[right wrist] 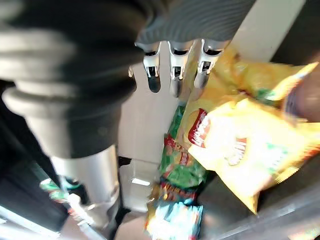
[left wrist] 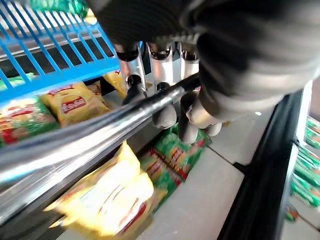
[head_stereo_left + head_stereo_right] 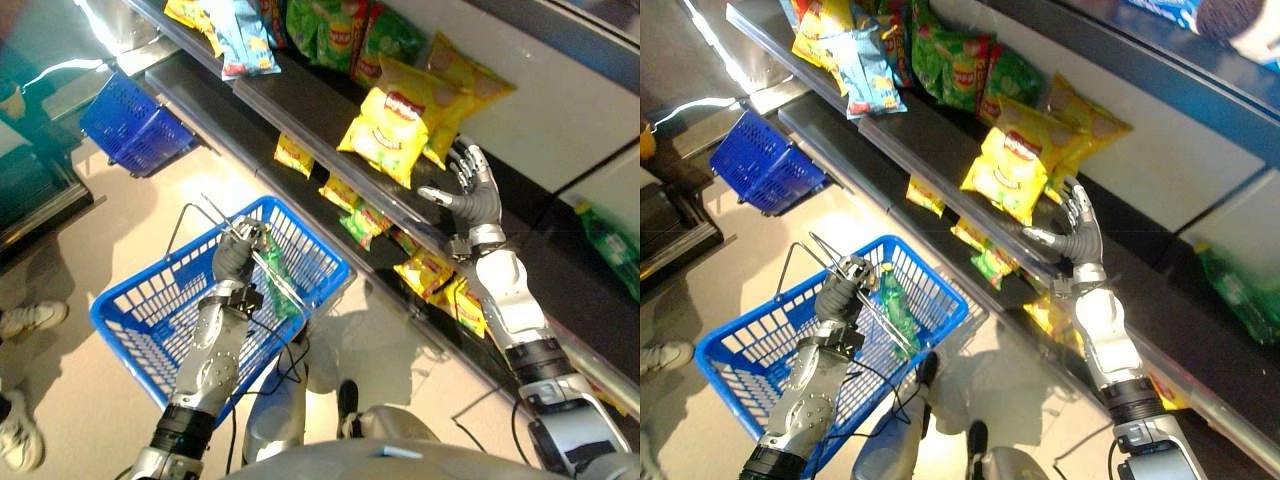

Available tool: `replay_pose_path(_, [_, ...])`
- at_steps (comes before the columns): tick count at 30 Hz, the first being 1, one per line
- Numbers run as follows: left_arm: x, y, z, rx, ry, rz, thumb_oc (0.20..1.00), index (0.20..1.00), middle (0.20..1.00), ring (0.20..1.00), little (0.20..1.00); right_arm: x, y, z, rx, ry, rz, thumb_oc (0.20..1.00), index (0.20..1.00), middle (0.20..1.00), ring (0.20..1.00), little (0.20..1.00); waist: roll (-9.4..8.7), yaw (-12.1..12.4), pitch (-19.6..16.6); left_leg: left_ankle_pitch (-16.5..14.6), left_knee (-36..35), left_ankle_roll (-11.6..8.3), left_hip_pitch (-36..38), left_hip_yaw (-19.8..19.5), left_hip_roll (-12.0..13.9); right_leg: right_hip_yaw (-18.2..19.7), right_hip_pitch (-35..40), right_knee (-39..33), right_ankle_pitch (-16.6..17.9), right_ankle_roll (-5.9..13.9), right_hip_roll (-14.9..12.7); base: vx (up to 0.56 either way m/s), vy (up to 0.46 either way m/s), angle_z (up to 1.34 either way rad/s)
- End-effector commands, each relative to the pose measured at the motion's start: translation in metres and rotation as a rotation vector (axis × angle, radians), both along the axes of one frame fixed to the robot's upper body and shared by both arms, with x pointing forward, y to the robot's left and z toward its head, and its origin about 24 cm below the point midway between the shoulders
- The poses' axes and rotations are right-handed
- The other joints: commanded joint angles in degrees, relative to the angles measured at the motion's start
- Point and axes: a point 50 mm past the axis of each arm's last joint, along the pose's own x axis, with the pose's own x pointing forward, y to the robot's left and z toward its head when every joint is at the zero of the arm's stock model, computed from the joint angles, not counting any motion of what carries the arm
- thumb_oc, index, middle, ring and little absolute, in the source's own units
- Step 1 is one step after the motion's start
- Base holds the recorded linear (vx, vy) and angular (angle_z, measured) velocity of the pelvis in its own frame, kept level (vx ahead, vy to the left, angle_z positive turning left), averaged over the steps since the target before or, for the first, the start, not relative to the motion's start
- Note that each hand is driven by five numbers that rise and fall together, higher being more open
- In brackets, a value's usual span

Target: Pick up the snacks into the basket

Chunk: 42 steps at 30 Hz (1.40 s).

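Observation:
My left hand (image 3: 237,255) is shut on the metal handle (image 2: 100,130) of the blue basket (image 3: 160,268), which hangs low in front of the shelves. A green snack bag (image 3: 280,275) lies inside it under the handle. A big yellow chip bag (image 3: 395,125) lies on the middle shelf, overhanging its front edge. My right hand (image 3: 475,195) is open just to the right of that bag, fingers (image 1: 172,75) straight and spread, nothing between them. In the right wrist view the yellow chip bag (image 1: 235,145) lies just past the fingertips.
A second blue basket (image 3: 135,125) sits on the floor at the far left. Green bags (image 3: 335,35) and blue-white bags (image 3: 240,40) stand on the middle shelf; more yellow bags (image 3: 440,280) lie on the lower shelf. A person's shoe (image 3: 30,318) shows at the left.

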Motion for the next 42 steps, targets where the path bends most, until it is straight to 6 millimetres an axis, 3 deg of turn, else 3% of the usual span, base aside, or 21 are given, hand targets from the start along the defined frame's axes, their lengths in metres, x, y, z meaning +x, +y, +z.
replay_pose_path(1, [0.002, 0.003, 0.11, 0.125, -0.566, -0.007, 0.2, 0.2, 0.2, 0.2, 0.2, 0.03, 0.004, 0.024, 0.08, -0.041, -0.055, 1.0, 1.0, 1.0, 1.0, 1.0, -1.07, 1.91, -1.09, -5.72, 1.83, 1.33, 1.21, 1.9, -1.01, 0.14, -2.81, 8.42, 17.44, 7.35, -5.68, 0.07, 0.149, -0.09])
replay_pose_path(2, [0.003, 0.003, 0.111, 0.125, -0.568, -0.005, 0.2, 0.2, 0.2, 0.2, 0.2, 0.031, 0.004, 0.026, 0.081, -0.043, -0.054, 1.0, 1.0, 1.0, 1.0, 1.0, -1.16, 1.91, -0.93, -5.82, 1.97, 1.33, 1.13, 2.01, -1.06, 0.24, -3.05, 8.83, 17.25, 7.35, -5.75, 0.12, 0.192, -0.09])
replay_pose_path(3, [-0.001, 0.005, 0.116, 0.14, -0.599, 0.007, 0.2, 0.2, 0.2, 0.2, 0.2, 0.04, 0.005, 0.034, 0.075, -0.047, -0.07, 1.0, 1.0, 1.0, 1.0, 1.0, -0.19, 2.03, 0.16, -7.08, 1.43, 1.67, 2.42, 2.58, -0.82, -2.57, -6.88, 8.46, 16.27, 6.82, -7.36, 0.12, 0.147, -0.02])
replay_pose_path(5, [-0.001, 0.005, 0.121, 0.136, -0.623, 0.012, 0.2, 0.2, 0.2, 0.2, 0.2, 0.048, 0.0, 0.04, 0.094, -0.043, -0.098, 1.0, 1.0, 1.0, 1.0, 1.0, -0.12, 1.69, 1.22, -7.71, 1.25, 1.35, 2.98, 2.66, -1.46, -3.27, -8.81, 4.42, 14.59, 5.96, -6.74, 0.12, 0.102, -0.06])
replay_pose_path(6, [0.001, 0.002, 0.127, 0.121, -0.647, 0.009, 0.2, 0.2, 0.2, 0.2, 0.2, 0.056, -0.014, 0.045, 0.07, -0.023, -0.164, 1.0, 1.0, 1.0, 1.0, 1.0, -0.57, 1.19, 2.59, -8.05, 1.06, 0.75, 3.15, 2.54, -2.45, -3.4, -10.07, -3.78, 13.06, 5.14, -5.61, 0.11, 0.01, 0.04])
replay_pose_path(8, [0.002, 0.001, 0.132, 0.109, -0.666, 0.025, 0.2, 0.2, 0.2, 0.2, 0.2, 0.06, -0.022, 0.041, 0.115, 0.012, -0.222, 1.0, 1.0, 1.0, 1.0, 1.0, -1.09, 0.83, 3.42, -9.34, 1.46, 0.08, 3.04, 2.4, -3.04, -4.53, -10.29, -11.68, 14.41, 5.22, -6.31, 0.16, -0.033, 0.02])
replay_pose_path(10, [0.0, 0.001, 0.133, 0.104, -0.673, 0.023, 0.2, 0.2, 0.2, 0.2, 0.2, 0.059, -0.027, 0.038, 0.116, 0.03, -0.237, 1.0, 1.0, 1.0, 1.0, 1.0, -1.2, 0.99, 3.42, -9.64, 2.45, -0.1, 2.54, 2.37, -3.19, -4.77, -8.93, -12.9, 14.42, 5.66, -7.01, 0.05, -0.011, 0.34])
replay_pose_path(11, [0.001, -0.003, 0.134, 0.082, -0.682, 0.007, 0.2, 0.2, 0.2, 0.2, 0.2, 0.06, -0.042, 0.026, 0.191, 0.087, -0.307, 1.0, 1.0, 1.0, 1.0, 1.0, -0.88, 1.38, 4.08, -10.01, 2.63, -0.39, 1.74, 1.95, -3.68, -2.36, -8.54, -13.76, 14.82, 5.39, -6.5, 0.01, 0.01, 0.7])
replay_pose_path(13, [-0.001, -0.005, 0.134, 0.073, -0.681, 0.005, 0.2, 0.2, 0.2, 0.2, 0.2, 0.065, -0.049, 0.03, 0.182, 0.115, -0.333, 1.0, 1.0, 1.0, 1.0, 1.0, -0.78, 2.01, 4.41, -10.45, 2.89, -0.67, 1.14, 2.46, -3.52, -4.34, -8.45, -15.13, 15.7, 5.66, -7.17, 0.01, -0.022, 0.47])
replay_pose_path(15, [-0.001, -0.007, 0.133, 0.066, -0.677, -0.004, 0.2, 0.2, 0.2, 0.2, 0.2, 0.066, -0.055, 0.022, 0.227, 0.165, -0.37, 1.0, 1.0, 1.0, 1.0, 1.0, -0.67, 1.92, 4.79, -10.7, 3.37, -0.75, 0.42, 2.43, -3.52, -3.93, -8.89, -14.79, 16.05, 5.52, -7.21, 0.03, -0.051, -0.19])
replay_pose_path(26, [-0.001, -0.007, 0.135, 0.061, -0.672, 0.019, 0.2, 0.2, 0.2, 0.2, 0.2, 0.069, -0.05, 0.007, 0.333, 0.249, -0.401, 1.0, 1.0, 1.0, 1.0, 1.0, -0.38, 1.58, 5.28, -11.11, 2.43, -0.89, 0.56, 2.42, -2.85, -3.42, -9.41, -15.05, 15.46, 5.29, -6.7, 0.04, -0.03, -0.08])
replay_pose_path(32, [0.001, -0.006, 0.137, 0.057, -0.68, 0.03, 0.2, 0.2, 0.2, 0.2, 0.2, 0.066, -0.046, -0.008, 0.332, 0.304, -0.377, 1.0, 1.0, 1.0, 1.0, 1.0, -0.52, 0.92, 5.63, -11.48, 2.4, -0.77, 0.78, 2.52, -2.7, -2.92, -9.63, -14.38, 15.22, 5.34, -6.51, 0.0, -0.001, -0.01])
replay_pose_path(36, [0.001, -0.004, 0.135, 0.048, -0.666, 0.05, 0.2, 0.2, 0.2, 0.2, 0.2, 0.057, -0.031, -0.035, 0.418, 0.355, -0.333, 1.0, 1.0, 1.0, 1.0, 1.0, -0.96, 0.28, 5.93, -11.37, 1.91, -0.76, 0.98, 2.71, -2.47, -2.67, -9.53, -14.69, 15.47, 5.38, -6.39, 0.0, -0.001, -0.02])
replay_pose_path(40, [0.002, -0.003, 0.136, 0.051, -0.668, 0.05, 0.2, 0.2, 0.2, 0.2, 0.2, 0.055, -0.027, -0.04, 0.411, 0.376, -0.301, 1.0, 1.0, 1.0, 1.0, 1.0, -1.08, 0.29, 6.14, -11.4, 2.05, -0.76, 0.79, 2.8, -2.38, -2.69, -9.65, -14.64, 15.59, 5.43, -6.43, 0.0, -0.003, -0.02])
replay_pose_path(41, [0.002, -0.004, 0.136, 0.05, -0.672, 0.049, 0.2, 0.2, 0.2, 0.2, 0.2, 0.056, -0.024, -0.04, 0.398, 0.375, -0.289, 0.853, 0.853, 0.853, 0.853, 0.853, -1.11, 0.33, 6.22, -11.36, 2.06, -0.77, 0.72, 2.8, -2.36, -2.72, -9.68, -14.7, 15.65, 5.45, -6.46, 0.0, 0.0, 0.0])
replay_pose_path(42, [0.002, -0.004, 0.137, 0.043, -0.677, 0.047, 0.2, 0.2, 0.2, 0.2, 0.2, 0.057, -0.02, -0.039, 0.364, 0.376, -0.252, 0.2, 0.2, 0.2, 0.2, 0.2, -1.17, 0.41, 6.53, -11.34, 2.16, -0.77, 0.61, 2.72, -2.43, -2.75, -9.77, -14.72, 15.73, 5.46, -6.46, 0.0, 0.0, 0.0])
